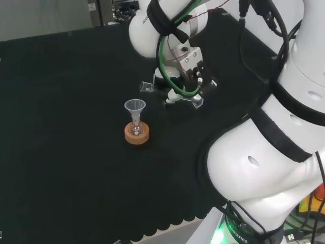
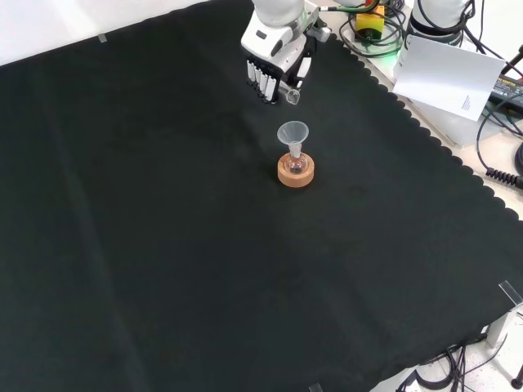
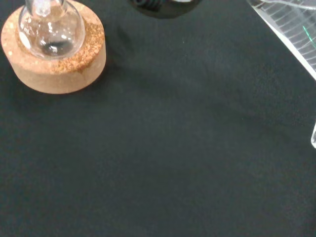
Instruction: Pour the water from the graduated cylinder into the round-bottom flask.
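A small round-bottom flask (image 1: 136, 129) stands on a cork ring (image 1: 137, 136) near the middle of the cloth, with a clear funnel (image 1: 135, 107) in its neck. In the head view the hand (image 1: 189, 71) hangs to the right of the funnel and a little beyond it. Its fingers are curled round a clear graduated cylinder (image 1: 150, 87), which lies nearly level, one end pointing left toward the funnel. In the front view the hand (image 2: 276, 67) is above the funnel (image 2: 292, 132) and flask (image 2: 295, 166), with the cylinder's end (image 2: 292, 96) below its fingers. The wrist view has the flask (image 3: 49, 29) on its cork ring (image 3: 57, 69) and a cylinder edge (image 3: 289, 32).
Black cloth (image 2: 163, 245) covers the bench, with a scalloped edge at the right of the front view. Cables and a white sheet (image 2: 445, 69) lie beyond that edge. The arm's white links (image 1: 274, 152) stand large at the right of the head view.
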Robot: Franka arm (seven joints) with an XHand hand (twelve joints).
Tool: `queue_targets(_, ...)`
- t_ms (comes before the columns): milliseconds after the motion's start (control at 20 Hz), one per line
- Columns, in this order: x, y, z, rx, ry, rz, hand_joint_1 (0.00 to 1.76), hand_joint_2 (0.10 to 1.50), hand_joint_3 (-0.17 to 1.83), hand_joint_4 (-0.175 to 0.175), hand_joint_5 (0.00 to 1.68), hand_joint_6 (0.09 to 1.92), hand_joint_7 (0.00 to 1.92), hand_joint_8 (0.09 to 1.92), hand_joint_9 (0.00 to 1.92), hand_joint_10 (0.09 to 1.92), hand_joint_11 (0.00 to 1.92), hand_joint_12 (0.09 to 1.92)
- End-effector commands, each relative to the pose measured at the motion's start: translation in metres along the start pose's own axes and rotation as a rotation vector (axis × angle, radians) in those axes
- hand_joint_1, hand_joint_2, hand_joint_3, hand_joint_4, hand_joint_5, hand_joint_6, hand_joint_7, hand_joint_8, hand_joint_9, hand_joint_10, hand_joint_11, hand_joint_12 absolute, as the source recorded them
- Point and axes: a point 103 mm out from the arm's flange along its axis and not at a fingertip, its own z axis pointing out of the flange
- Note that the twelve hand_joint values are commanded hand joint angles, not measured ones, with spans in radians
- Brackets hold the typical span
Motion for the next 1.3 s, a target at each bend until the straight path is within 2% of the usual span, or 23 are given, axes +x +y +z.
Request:
queue_targets(50, 0.0066, 0.0036, -0.0022, 0.05, -0.061, 0.004, 1.25, 1.05, 0.0, 0.025, 1.08, 0.92, 1.2, 0.63, 1.49, 0.09, 1.26, 0.71)
queue_targets(300, 0.007, 0.0083, -0.0006, 0.102, -0.099, 0.029, 1.25, 1.05, 0.0, 0.026, 1.08, 0.92, 1.2, 0.63, 1.49, 0.09, 1.26, 0.71)
queue_targets(950, 0.0068, 0.0082, -0.0012, 0.086, -0.242, 0.067, 1.25, 1.05, 0.0, 0.027, 1.08, 0.92, 1.2, 0.63, 1.49, 0.09, 1.25, 0.71)
queue_targets(1300, 0.0095, 0.0099, -0.002, 0.109, -0.301, 0.085, 1.25, 1.05, 0.0, 0.027, 1.08, 0.92, 1.19, 0.63, 1.48, 0.09, 1.25, 0.7)
